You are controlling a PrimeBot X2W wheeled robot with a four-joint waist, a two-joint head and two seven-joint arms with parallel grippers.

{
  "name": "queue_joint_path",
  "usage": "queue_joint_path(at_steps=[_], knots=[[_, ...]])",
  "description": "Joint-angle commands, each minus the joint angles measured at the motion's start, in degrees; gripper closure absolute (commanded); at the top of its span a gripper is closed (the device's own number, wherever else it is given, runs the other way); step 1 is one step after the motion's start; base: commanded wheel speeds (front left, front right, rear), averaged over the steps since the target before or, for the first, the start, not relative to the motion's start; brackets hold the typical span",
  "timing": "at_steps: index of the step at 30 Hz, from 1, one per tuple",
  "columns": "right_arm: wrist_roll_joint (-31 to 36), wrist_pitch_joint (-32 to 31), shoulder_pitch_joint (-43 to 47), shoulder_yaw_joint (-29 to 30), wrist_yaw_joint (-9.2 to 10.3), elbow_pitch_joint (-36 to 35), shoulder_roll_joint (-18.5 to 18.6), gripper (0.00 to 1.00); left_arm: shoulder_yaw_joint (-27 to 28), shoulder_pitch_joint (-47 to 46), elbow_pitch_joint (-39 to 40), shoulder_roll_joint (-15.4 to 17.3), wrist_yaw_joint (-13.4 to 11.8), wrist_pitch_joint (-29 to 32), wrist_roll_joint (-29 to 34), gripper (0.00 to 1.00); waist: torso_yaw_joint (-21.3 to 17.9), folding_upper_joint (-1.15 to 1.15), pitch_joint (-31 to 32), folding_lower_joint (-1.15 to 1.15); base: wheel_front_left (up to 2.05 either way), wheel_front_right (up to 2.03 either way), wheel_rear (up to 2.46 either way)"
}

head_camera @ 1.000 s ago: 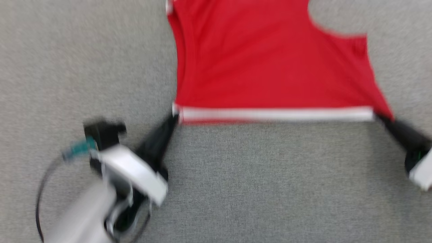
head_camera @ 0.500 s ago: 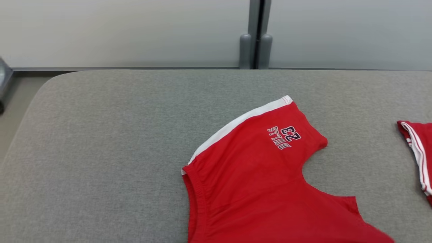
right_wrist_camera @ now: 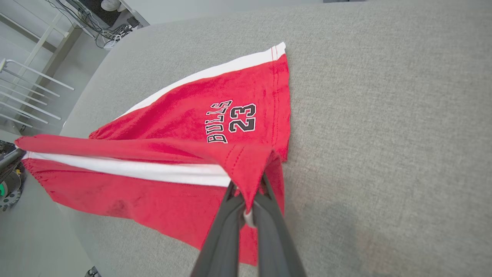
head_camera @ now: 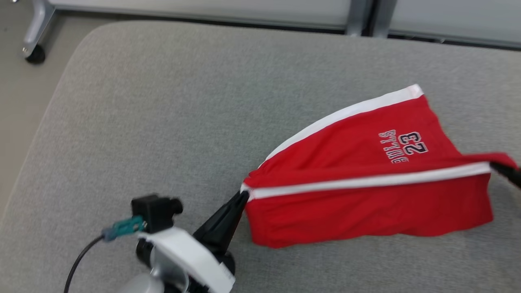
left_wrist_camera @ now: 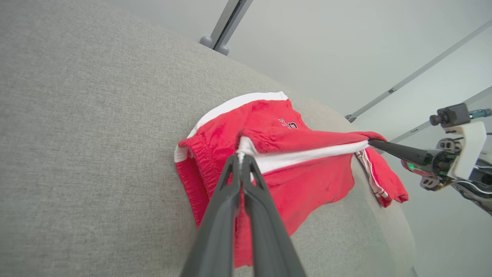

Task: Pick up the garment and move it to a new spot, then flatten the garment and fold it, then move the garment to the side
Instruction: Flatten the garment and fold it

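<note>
The garment is a pair of red shorts with a white side stripe and "BULLS 23" printed on it, lying on the grey padded table. My left gripper is shut on one corner of the striped edge, and my right gripper is shut on the other corner. Between them that edge is stretched taut and raised, hanging over the printed leg beneath. The left wrist view has the fingers pinching the white band of the garment. Red cloth of the garment drapes over my right gripper.
Another red piece with white stripes lies on the table beyond the right gripper. A frame leg with a caster stands off the table's far left corner. Grey posts and a pale wall run behind. The table's left part is bare fabric.
The head camera swung up and back down. The striped edge, stretched low and flat a second ago, now hangs raised over the printed leg, still held at both corners.
</note>
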State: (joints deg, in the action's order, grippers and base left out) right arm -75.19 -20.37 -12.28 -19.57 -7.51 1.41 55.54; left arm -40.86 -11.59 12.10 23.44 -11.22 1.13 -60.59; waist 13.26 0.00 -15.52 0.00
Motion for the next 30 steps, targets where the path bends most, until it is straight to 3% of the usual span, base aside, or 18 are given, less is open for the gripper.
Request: queue_joint_path(at_steps=[1, 5, 9, 19, 20, 21, 22, 23, 24, 30], knots=[[0.68, -1.74, -2.88, 0.01, 0.03, 1.27, -0.65, 1.00, 0.16, -2.17, -0.62, -0.65, 0.21, 0.51, 0.02, 1.00, 3.43, 0.00, -3.94, 0.00, 0.00, 0.00, 0.00], [3.53, -7.68, -11.86, -0.52, 0.02, 6.02, -3.18, 1.00, -0.50, -7.89, -3.97, -4.60, 1.00, 2.78, -1.12, 1.00, 5.98, 0.00, -6.80, 0.00, 0.00, 0.00, 0.00], [7.16, -11.03, -18.99, -1.07, 0.02, 10.36, -6.00, 1.00, -1.02, -11.86, -8.34, -6.91, 0.24, 2.79, 0.67, 1.00, 7.49, 0.00, -8.37, 0.00, 0.00, 0.00, 0.00], [11.94, -17.40, -26.97, -1.72, 0.02, 16.62, -9.22, 1.00, -2.78, -15.41, -13.57, -9.60, 3.63, 4.79, -0.79, 1.00, 10.02, 0.00, -9.17, 0.00, 0.00, 0.00, 0.00], [12.94, -16.98, -27.68, -1.51, 0.02, 16.93, -9.28, 0.91, -2.74, -15.47, -14.17, -10.01, 3.48, 4.94, -1.15, 0.90, 10.07, 0.00, -9.21, 0.00, 0.00, 0.00, 0.00], [12.94, -16.98, -27.68, -1.51, 0.02, 16.93, -9.28, 0.91, -2.74, -15.47, -14.17, -10.01, 3.48, 4.94, -1.15, 0.90, 10.07, 0.00, -9.21, 0.00, 0.00, 0.00, 0.00], [13.77, -16.34, -28.24, -1.18, 0.02, 17.27, -9.64, 0.38, -2.52, -15.72, -14.73, -10.37, 3.19, 4.77, -1.22, 0.72, 10.10, 0.00, -9.28, 0.00, 0.00, 0.00, 0.00], [14.31, -16.16, -28.46, -1.10, 0.02, 17.67, -10.26, 0.00, -2.22, -15.87, -15.17, -10.76, 3.06, 4.53, -1.58, 0.52, 10.08, 0.00, -9.36, 0.00, 0.00, 0.00, 0.00], [15.13, -15.72, -28.74, -0.98, 0.02, 17.84, -10.65, 0.00, -2.08, -16.01, -15.66, -10.94, 2.66, 4.53, -1.63, 0.00, 10.01, 0.00, -9.48, 0.00, 0.00, 0.00, 0.00], [18.34, -11.51, -30.22, 1.10, -0.03, 17.69, -12.12, 0.00, -1.06, -15.67, -17.05, -11.50, 1.58, 2.69, -1.04, 0.00, 9.28, 0.00, -9.89, 0.00, 0.00, 0.00, 0.00]])
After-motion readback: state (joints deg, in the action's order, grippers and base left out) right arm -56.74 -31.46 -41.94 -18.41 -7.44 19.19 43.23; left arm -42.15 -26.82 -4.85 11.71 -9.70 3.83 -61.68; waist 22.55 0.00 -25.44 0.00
